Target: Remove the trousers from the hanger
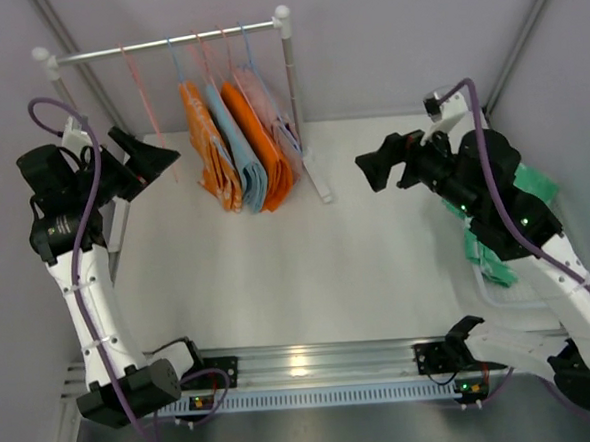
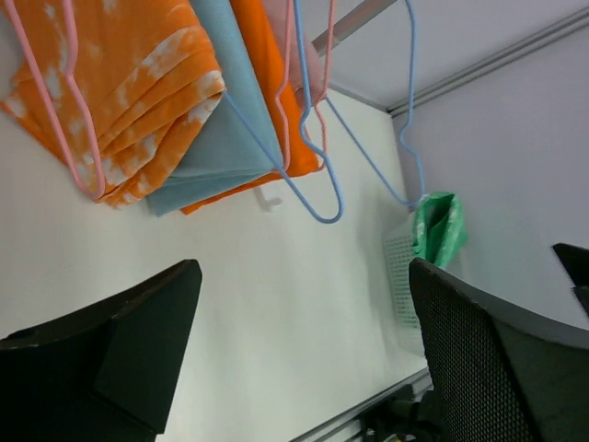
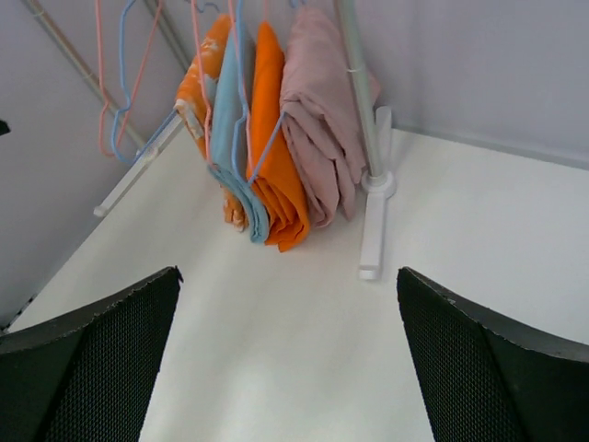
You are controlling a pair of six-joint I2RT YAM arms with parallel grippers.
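The thin pink hanger hangs bare at the left of the rack rail. It also shows in the left wrist view as the pink hanger and far left in the right wrist view as the hanger. The mint-green trousers lie in a white basket at the right, partly under my right arm, and show as trousers in the left wrist view. My left gripper is open and empty, just beside the hanger. My right gripper is open and empty over the table.
Orange patterned, light blue, plain orange and pink garments hang folded on the rack. The blue hangers hold garments. The rack's right post and foot stand on the white table. Grey walls close in behind and at the sides.
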